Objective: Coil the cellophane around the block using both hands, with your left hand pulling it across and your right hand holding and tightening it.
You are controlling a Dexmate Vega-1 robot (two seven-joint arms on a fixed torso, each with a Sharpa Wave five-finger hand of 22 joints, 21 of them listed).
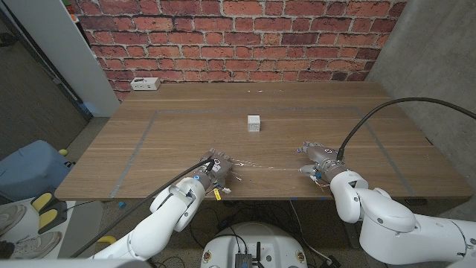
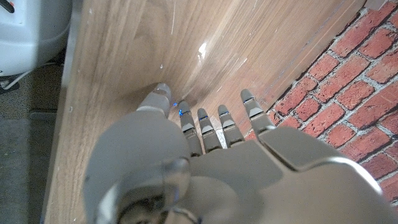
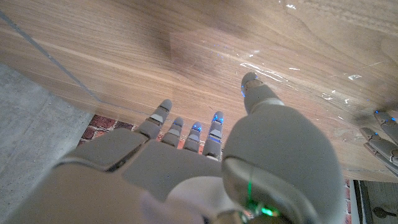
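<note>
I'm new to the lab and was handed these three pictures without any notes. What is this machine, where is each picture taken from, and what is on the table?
It is a two-armed robot standing at a wooden table; each arm ends in a hand with fingers. The wide picture looks down from a camera on its head. The other two come from cameras on the wrists, looking along the palm of each hand, so they appear turned.

In the head view the left hand and the right hand sit near the table's front edge. A thin clear sheet of cellophane stretches between them; it looks as if both hold it, but the grips are not clear. A small white block stands further back, apart from the sheet. A small white box lies at the far left corner.
</note>
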